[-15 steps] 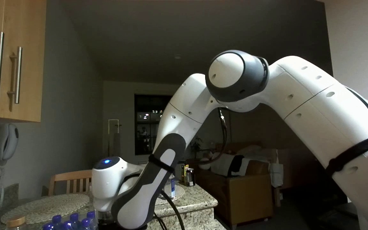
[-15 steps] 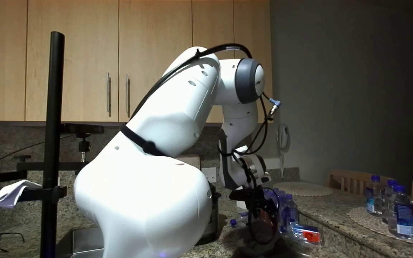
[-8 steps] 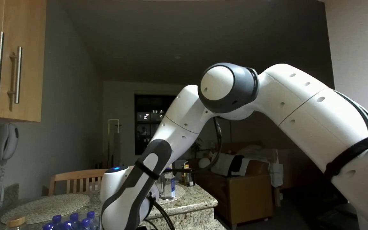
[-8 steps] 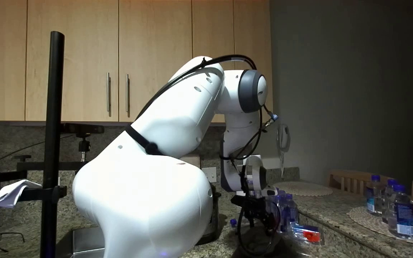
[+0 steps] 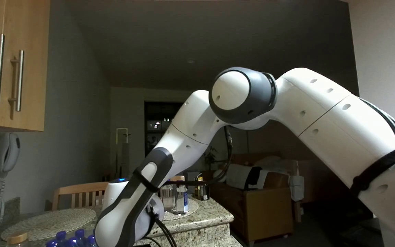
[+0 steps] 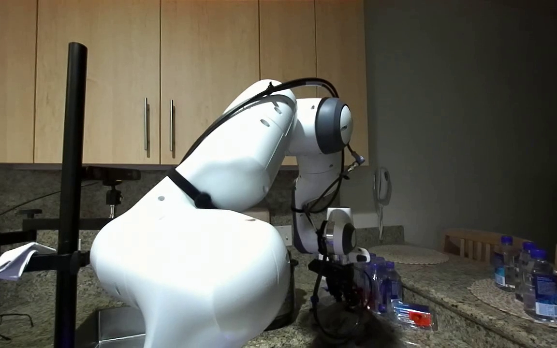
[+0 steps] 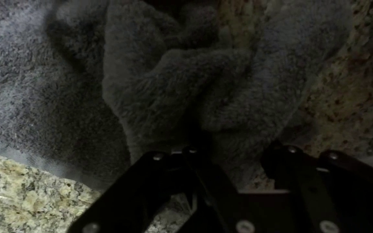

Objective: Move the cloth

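My gripper — jaws apart — is over the cloth; three bottles stand on the mat, contents unclear.

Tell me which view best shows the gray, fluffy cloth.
The wrist view: the gray, fluffy cloth fills much of it, pile and folds visible, though dim and partly hidden by the black, jointed gripper. Neither exterior view shows it clearly: the area below the gripper is out of frame or lost in shadow.

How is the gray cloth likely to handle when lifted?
The gray cloth will probably droop, given its loose folds. Its fuzzy pile suggests a grippy, not slippery, surface. The side spread out on the granite counter may trail behind.
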Controlling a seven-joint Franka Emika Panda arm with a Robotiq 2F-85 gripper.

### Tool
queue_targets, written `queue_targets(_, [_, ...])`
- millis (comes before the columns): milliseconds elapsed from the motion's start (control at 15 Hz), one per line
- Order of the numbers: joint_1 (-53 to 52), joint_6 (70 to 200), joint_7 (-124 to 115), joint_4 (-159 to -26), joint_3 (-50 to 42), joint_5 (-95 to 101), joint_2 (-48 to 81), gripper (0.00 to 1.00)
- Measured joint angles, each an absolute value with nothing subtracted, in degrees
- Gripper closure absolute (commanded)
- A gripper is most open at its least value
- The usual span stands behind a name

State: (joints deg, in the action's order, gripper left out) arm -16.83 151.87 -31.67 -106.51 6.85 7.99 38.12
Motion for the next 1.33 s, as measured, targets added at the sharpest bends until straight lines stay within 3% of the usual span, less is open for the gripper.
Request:
queue_targets(267, [-16.87, 151.68, -28.19, -106.52, 6.95, 3.95, 38.49, 0.93])
queue_targets(1333, [-14.02, 149.94, -15.56, -103.63, 8.65, -0.84, 30.95, 0.89])
